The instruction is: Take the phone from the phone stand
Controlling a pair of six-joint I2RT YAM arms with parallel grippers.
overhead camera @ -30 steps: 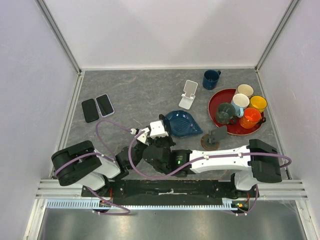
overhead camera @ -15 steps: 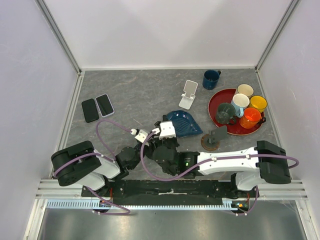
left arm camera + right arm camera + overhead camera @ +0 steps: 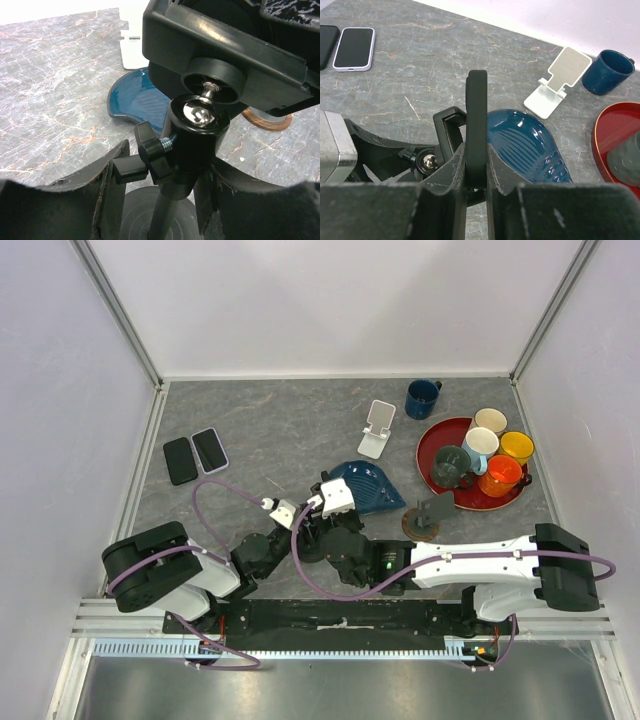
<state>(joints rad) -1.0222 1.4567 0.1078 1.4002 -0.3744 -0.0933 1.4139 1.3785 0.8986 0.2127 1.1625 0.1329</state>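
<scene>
1. My right gripper (image 3: 476, 170) is clamped on the phone (image 3: 476, 115). The phone stands on edge, upright between the fingers.
2. The phone sits just beside the clamp of the stand (image 3: 192, 145). I cannot tell if it is seated in the clamp or free of it.
3. My left gripper (image 3: 160, 185) is closed around the stand's head. One finger is against the black knob and the other against the head's body.
4. Both grippers meet at the near middle of the table (image 3: 270, 430), just in front of the blue dish (image 3: 372, 490).
5. The table is grey marbled stone with rust-coloured veins.
6. White walls (image 3: 330, 300) close in three sides, with metal posts in the back corners.
7. Two spare phones (image 3: 195, 455) lie flat side by side at the far left, well apart from me.
8. A white stand (image 3: 377, 428) sits behind the dish, with a navy mug (image 3: 422, 398) near it.
9. A red tray (image 3: 432, 440) at the right holds five mugs.
10. A brown coaster (image 3: 420, 528) sits in front of the tray with a dark thing on it, too small to tell.
</scene>
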